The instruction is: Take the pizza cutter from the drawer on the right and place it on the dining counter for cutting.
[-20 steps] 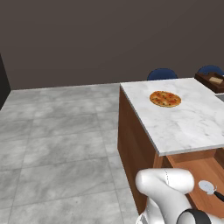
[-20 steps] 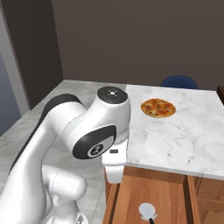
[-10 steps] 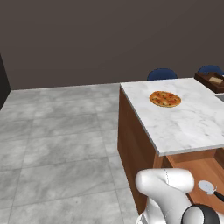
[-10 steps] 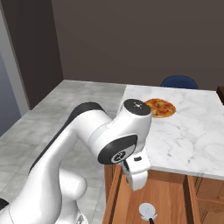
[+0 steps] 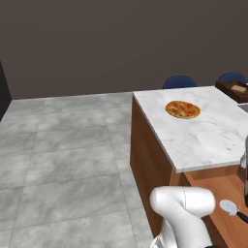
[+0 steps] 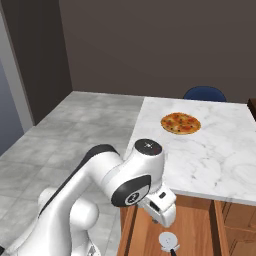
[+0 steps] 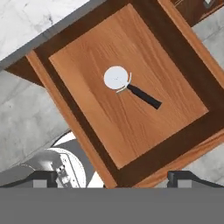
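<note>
Claw [image 7: 111,175] released, fingertips wide apart, hanging above open drawer [image 7: 87,131]. Cutter [image 7: 127,85] lies flat on drawer floor near middle, pale wheel and dark handle, well clear of claw. Pizza [image 6: 180,123] on marble table [image 6: 220,155].

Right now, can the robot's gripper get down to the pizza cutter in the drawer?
Probably yes: the drawer is open, the pizza cutter lies alone on its wood floor, and the gripper hangs above it with nothing between.
</note>
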Robot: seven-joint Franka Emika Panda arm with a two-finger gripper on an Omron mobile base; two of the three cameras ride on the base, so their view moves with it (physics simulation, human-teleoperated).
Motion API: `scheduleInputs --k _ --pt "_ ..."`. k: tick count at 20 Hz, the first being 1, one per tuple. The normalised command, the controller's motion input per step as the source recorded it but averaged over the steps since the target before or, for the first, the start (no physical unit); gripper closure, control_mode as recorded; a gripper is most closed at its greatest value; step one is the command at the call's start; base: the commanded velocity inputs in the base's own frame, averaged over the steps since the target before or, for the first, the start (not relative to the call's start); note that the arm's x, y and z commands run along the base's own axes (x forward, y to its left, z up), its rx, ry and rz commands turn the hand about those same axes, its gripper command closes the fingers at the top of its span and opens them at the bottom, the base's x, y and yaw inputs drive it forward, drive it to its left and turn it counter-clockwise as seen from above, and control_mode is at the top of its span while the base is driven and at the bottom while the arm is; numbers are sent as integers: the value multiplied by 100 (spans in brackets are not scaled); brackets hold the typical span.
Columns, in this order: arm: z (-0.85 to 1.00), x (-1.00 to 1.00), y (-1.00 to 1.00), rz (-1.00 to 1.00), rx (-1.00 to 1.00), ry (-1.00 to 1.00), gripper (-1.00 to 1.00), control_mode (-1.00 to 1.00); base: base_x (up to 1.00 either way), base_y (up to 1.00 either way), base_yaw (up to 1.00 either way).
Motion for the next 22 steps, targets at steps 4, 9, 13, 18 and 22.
scheduleInputs --k 4,9,13,18,22 --pt "-47 1 -24 35 -6 -4 -100 -100 0 0 0" --pt "-44 1 -29 32 -1 -4 -100 -100 0 0 0" --pt "-22 3 -1 24 -13 3 -100 -100 0 0 0" --pt "-5 2 0 15 -15 19 -100 -100 0 0 0" --pt "-14 0 -24 8 -4 12 -100 -100 0 0 0"
